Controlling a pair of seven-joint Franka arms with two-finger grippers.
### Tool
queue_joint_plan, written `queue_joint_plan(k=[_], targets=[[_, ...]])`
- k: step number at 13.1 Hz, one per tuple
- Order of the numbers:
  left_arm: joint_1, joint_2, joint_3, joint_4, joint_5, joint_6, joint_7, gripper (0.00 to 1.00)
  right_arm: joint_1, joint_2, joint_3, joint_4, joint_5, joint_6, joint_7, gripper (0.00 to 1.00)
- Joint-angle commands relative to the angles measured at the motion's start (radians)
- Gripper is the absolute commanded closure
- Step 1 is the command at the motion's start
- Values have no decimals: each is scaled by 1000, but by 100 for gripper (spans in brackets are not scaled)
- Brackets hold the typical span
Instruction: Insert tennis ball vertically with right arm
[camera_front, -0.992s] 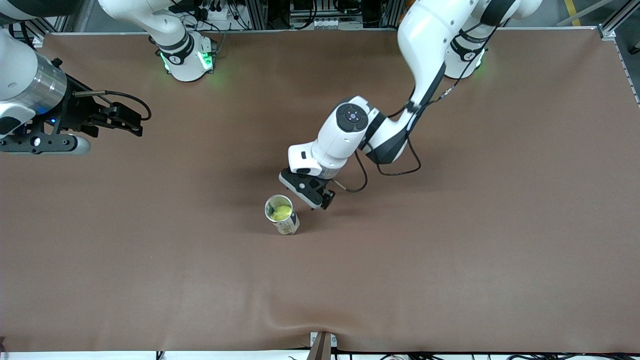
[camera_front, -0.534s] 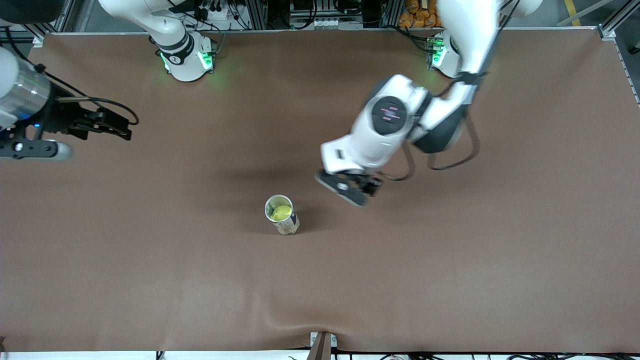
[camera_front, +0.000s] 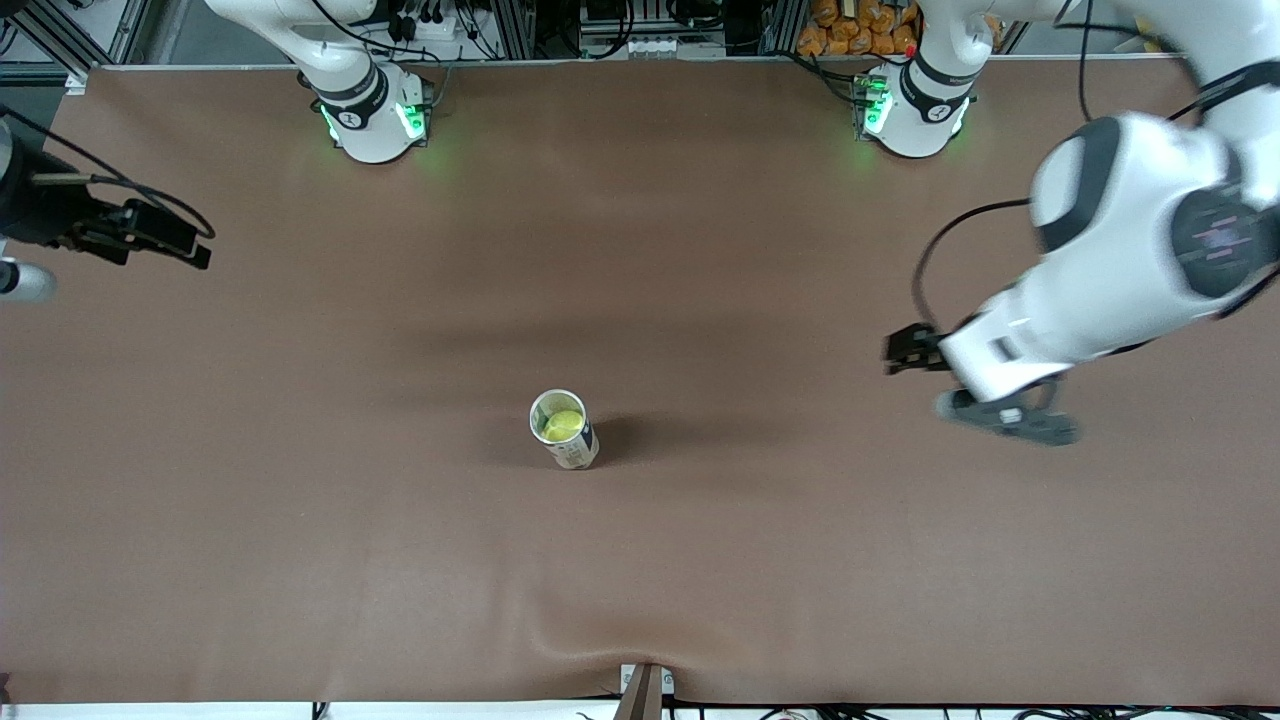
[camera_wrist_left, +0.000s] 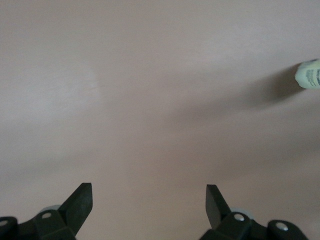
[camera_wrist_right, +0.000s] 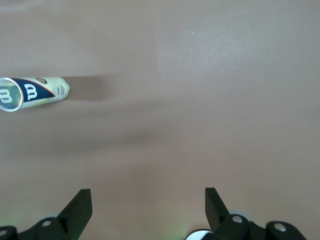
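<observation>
Only one tennis ball (camera_front: 563, 424) shows, sitting inside the single upright can (camera_front: 565, 430) at the frame's centre on the brown surface (camera_front: 640, 560). The right hand (camera_wrist_right: 148, 200) — mostly cut off at the frame's upper-left edge — is spread and empty. The left hand (camera_wrist_left: 149, 199), blurred at mid-right, hangs spread over bare surface.

A lone upright can (camera_front: 564, 430) with a tennis ball (camera_front: 563, 424) inside stands near the middle of the brown table (camera_front: 640, 580), the only obstacle on its surface. Open mat surrounds the can on every side. The left gripper (camera_front: 1005, 418), jaws apart, hangs over the left arm's end of the table, well clear of the can; the right gripper (camera_front: 20, 285), jaws apart too, sits over the right arm's end, leaving the can's mouth unobstructed from above.
</observation>
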Motion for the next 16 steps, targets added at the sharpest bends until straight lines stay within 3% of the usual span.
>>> queue_joint_plan(k=[1,7,9,12,14,16], targets=[[78,-57,-11,-22,31,-44,-14,0,-18,-78,25,-107,-15,38,-3,0],[215,-154,-23,-18,108,-189,-11,0,-28,-38,22,-51,-38,30,-3,0],[206,-160,-11,7,109,-213,-14,0,-22,-38,22,-49,-70,30,-3,0],[91,-191,124,7,103,-258,-14,0,-24,-34,22,-46,-145,39,-3,0],[4,-211,228,7,98,-262,-12,0,-45,-29,19,-42,-132,36,0,0],[-17,-214,262,7,97,-271,-12,0,-50,-35,19,-37,-147,30,12,0]])
